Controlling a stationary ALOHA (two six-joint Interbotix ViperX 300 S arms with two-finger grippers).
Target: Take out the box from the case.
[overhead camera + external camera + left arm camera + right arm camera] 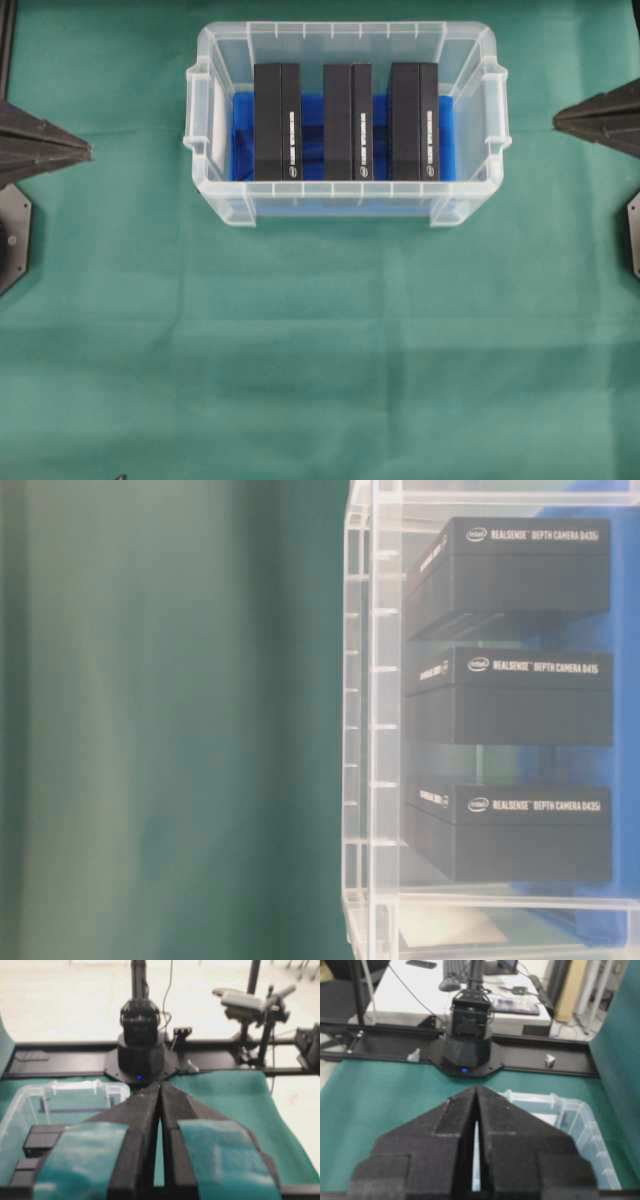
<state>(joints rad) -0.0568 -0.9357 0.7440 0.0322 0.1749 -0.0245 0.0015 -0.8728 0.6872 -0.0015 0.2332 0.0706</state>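
Both our grippers, left (85,150) and right (558,120), sit clenched and empty at the table's sides, leaving the case (345,38) clear; three boxes (347,122) stand upright inside, tops reachable.

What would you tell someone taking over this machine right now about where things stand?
Left gripper: shut, empty, parked at the table's left edge.
Right gripper: shut, empty, parked at the right edge.
The case sits at the table's far middle, holding three black boxes: left box, middle box, right box, all standing on edge.
Done: nothing yet.
Left: lift a box out of the case.
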